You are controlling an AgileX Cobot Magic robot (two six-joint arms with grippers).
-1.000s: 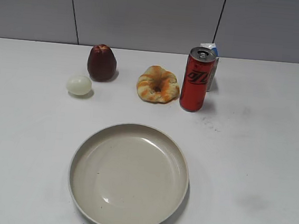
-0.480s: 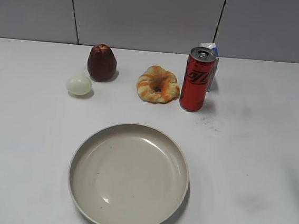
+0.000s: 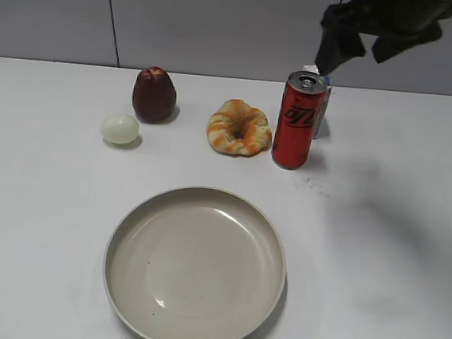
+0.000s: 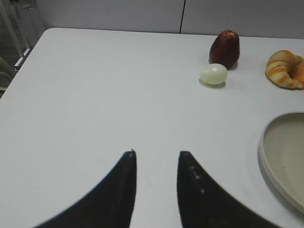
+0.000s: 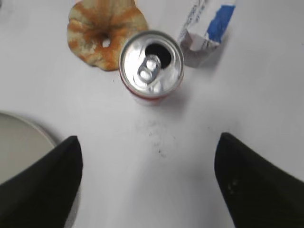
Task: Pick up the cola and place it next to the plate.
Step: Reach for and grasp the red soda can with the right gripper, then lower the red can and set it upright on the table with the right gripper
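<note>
My right tool (image 5: pixel 147 180) hangs wide open above the cola (image 3: pixel 299 120), fingers spread well clear of it. The can stands upright near the far edge of the counter (image 3: pixel 396 234), touching or just shy of a carton (image 3: pixel 319 98) behind it, with a bread ring (image 3: pixel 239 127) just beside it. I should drop straight down and close on the can's middle without nudging either neighbour. The plate (image 3: pixel 124 232) sits near the near edge; bare counter beside it looks a good landing spot. My left tool (image 4: pixel 156 159) rests part open, off toward the left edge.
</note>
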